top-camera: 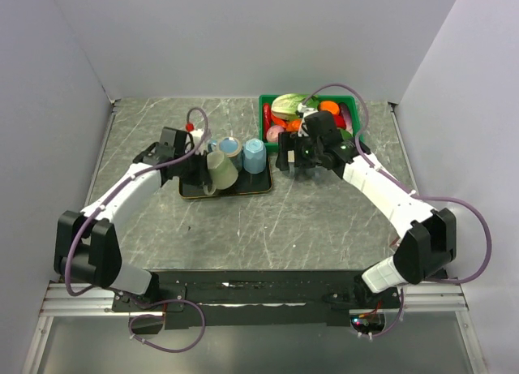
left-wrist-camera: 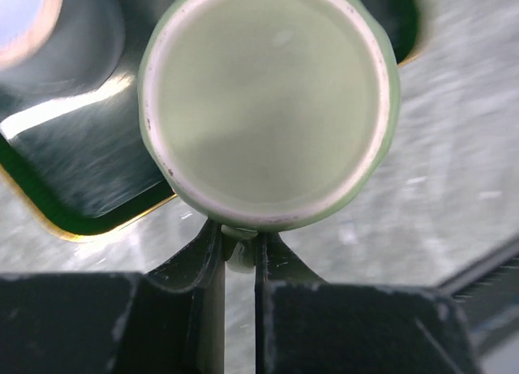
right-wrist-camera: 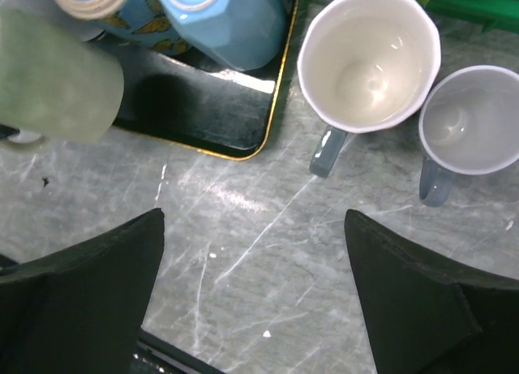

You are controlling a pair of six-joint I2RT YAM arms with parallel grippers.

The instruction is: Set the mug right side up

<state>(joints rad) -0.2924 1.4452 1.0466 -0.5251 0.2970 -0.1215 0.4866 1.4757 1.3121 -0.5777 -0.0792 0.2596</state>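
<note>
Your left gripper (left-wrist-camera: 238,242) pinches the green mug (left-wrist-camera: 268,106) by its handle (left-wrist-camera: 240,262), tilted over the tray (left-wrist-camera: 81,183); your right gripper (right-wrist-camera: 255,289) hangs open. Such a thin hold may let it swivel into the blue cup (top-camera: 254,155) beside it.

A robotics lab cell — blank white walls (top-camera: 243,33) enclosing a marbled table (top-camera: 268,224).

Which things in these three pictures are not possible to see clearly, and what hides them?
1. Left wrist view: the green mug fills the upper middle of the frame; whether its mouth or base faces the camera is unclear.
2. Top view: the right gripper covers the white mug and grey mug.
3. Right wrist view: the green mug is cut off by the left edge, handle hidden.
</note>
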